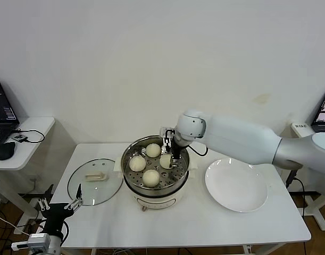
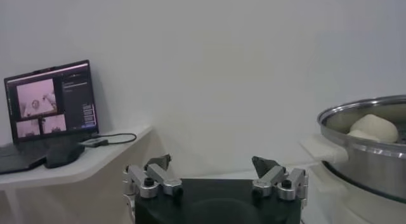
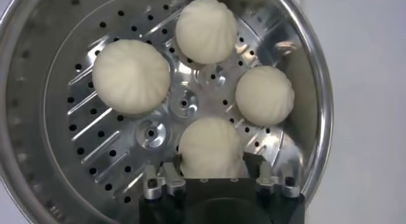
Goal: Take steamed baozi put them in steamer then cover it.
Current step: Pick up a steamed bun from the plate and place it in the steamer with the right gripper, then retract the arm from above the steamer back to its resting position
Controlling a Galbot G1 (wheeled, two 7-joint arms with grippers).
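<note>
The left gripper (image 1: 59, 204) was parked at the bench's (image 1: 194, 220) near corner, fingers spread wide. Beside it the cover (image 1: 95, 181) lay flat. Farther back, four steamed baozi (image 3: 131, 75) sat in the steamer (image 1: 155, 194) — the right gripper (image 3: 213, 174) straddled one, fingers apart, not clamped.

No readable text, labels, brands, numbers or signs are showing anywhere. The laptop screen (image 2: 51, 99) on the side table (image 2: 95, 160) is displaying small picture panels and lines of writing, but these are appearing too small to read.
</note>
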